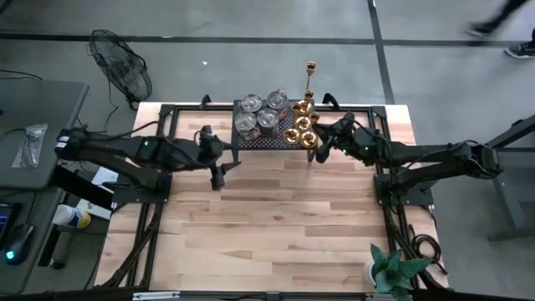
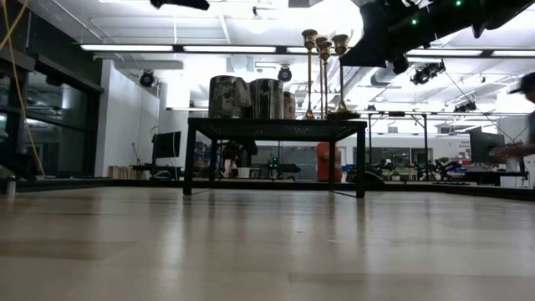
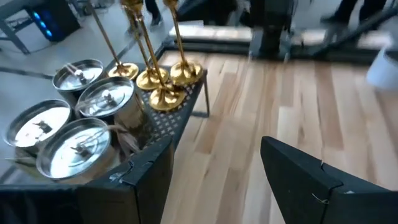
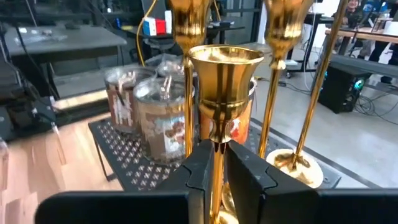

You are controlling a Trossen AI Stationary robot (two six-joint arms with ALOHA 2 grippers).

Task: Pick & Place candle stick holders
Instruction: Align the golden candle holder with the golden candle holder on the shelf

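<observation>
Candlesticks and cups are all gathered on the black perforated stand (image 1: 266, 125), which sits at the 12 o'clock edge of the wooden table (image 1: 276, 217) in the high view. Four silvery round cups (image 1: 257, 113) fill the stand's 9 o'clock half, packed touching one another; four brass candlesticks (image 1: 301, 125) crowd its 3 o'clock half, and the tall slender one (image 1: 310, 79) stands at the 12 o'clock side of that group.

The right gripper (image 4: 216, 168) is at the stand's 3 o'clock corner, its two dark fingers (image 4: 196, 171) pressed together on the thin stem of a brass candlestick (image 4: 225, 78) just under the flared cup (the stem is pinched between the pads, with no gap showing on either side). Behind this candlestick the right wrist view shows three more brass stems and, farther off, the silvery cups with their printed labels. In the low view the brass group rises above the stand top at its right end, with the right arm (image 2: 393, 33) reaching down to it from above.

The left gripper (image 1: 217, 171) hovers over bare table just off the stand's 8 o'clock corner, touching nothing. Its fingers (image 3: 311, 180) are partly open, with table planks visible between them in the left wrist view.

A green potted plant (image 1: 391, 272) stands at the table's 5 o'clock corner, well apart from everything else.
</observation>
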